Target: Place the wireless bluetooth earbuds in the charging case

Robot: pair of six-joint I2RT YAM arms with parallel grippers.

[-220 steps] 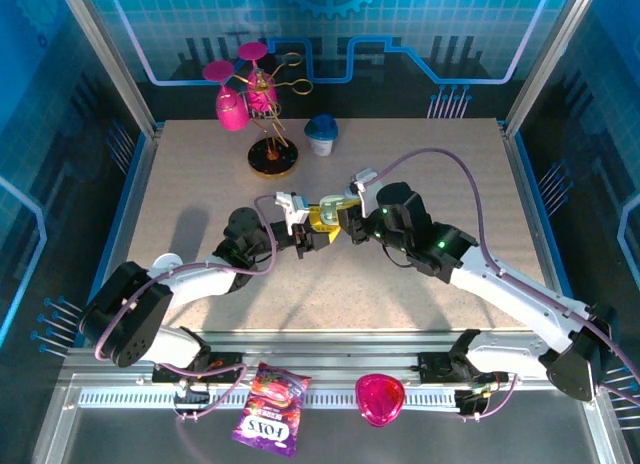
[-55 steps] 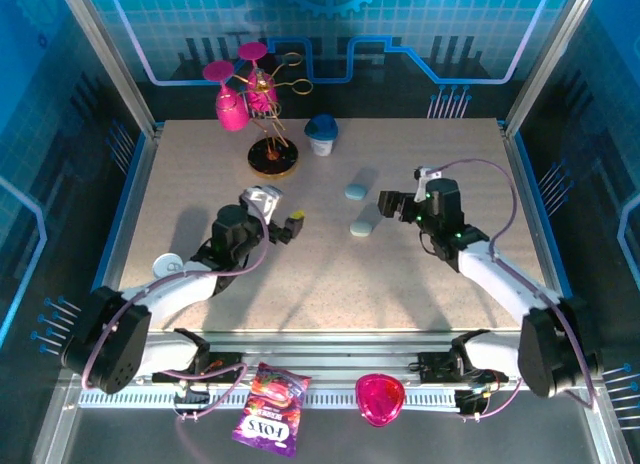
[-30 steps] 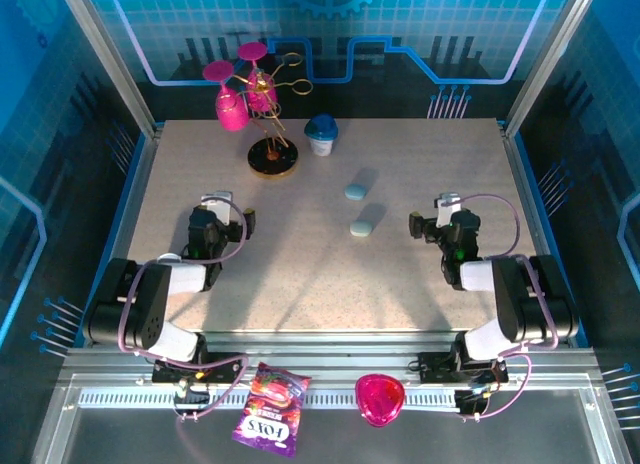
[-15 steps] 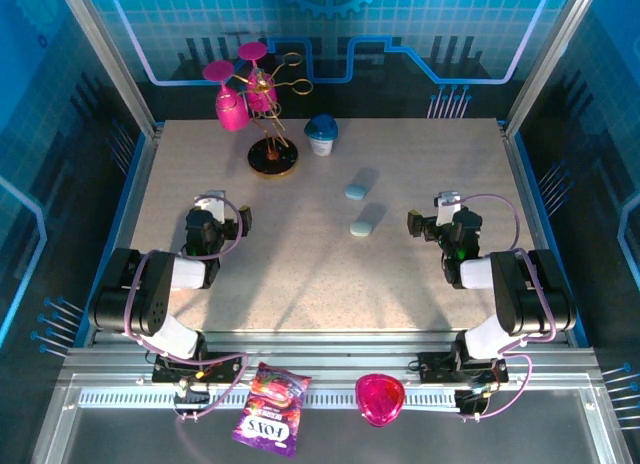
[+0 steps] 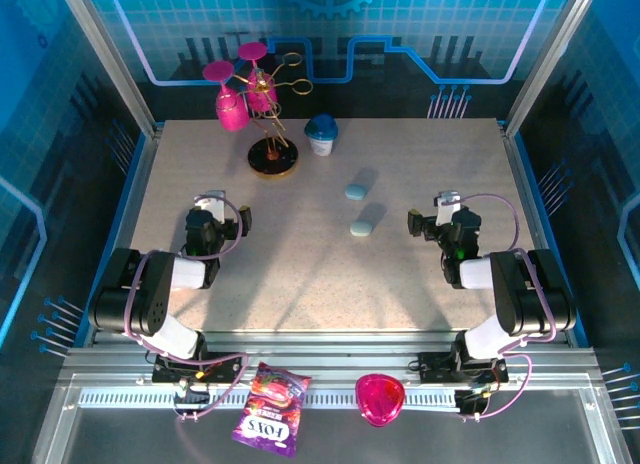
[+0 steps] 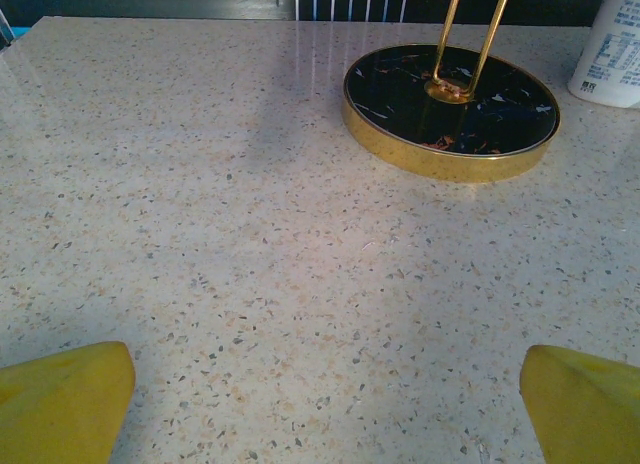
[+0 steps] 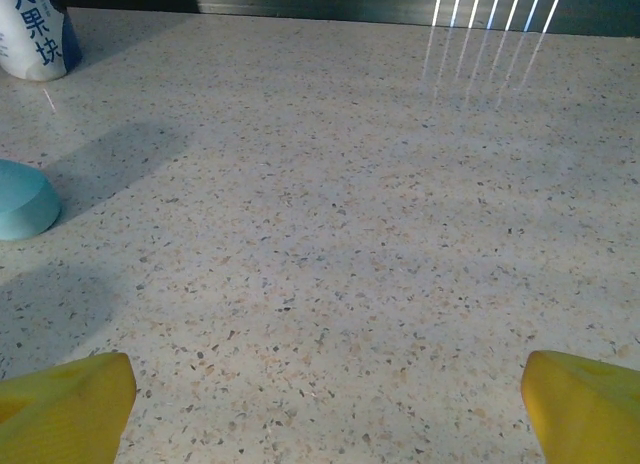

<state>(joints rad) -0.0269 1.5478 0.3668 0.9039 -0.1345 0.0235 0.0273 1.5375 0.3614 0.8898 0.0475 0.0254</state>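
Observation:
Two small light-blue oval pieces lie mid-table, one farther (image 5: 356,191) and one nearer (image 5: 362,227); I cannot tell which is the charging case or whether either is closed. One such blue piece (image 7: 22,202) sits at the left edge of the right wrist view. The earbuds are hidden or out of view. My left gripper (image 5: 222,212) (image 6: 325,404) rests low at the table's left, open and holding nothing. My right gripper (image 5: 432,214) (image 7: 325,404) rests at the right, about level with the nearer piece, also open and holding nothing. Yellow fingertips (image 6: 60,399) (image 7: 585,404) show at the frame corners.
A gold-rimmed black stand (image 5: 273,157) (image 6: 450,112) holding pink glasses (image 5: 232,106) stands at the back left. The blue-lidded white cup (image 5: 321,135) (image 7: 30,29) is beside it. A snack packet (image 5: 270,409) and a pink object (image 5: 380,399) lie off the table's near edge.
Both arms have pulled back from the middle, where they met around something, to low poses at the sides. The two blue pieces lie free; nothing moved in the last half second.

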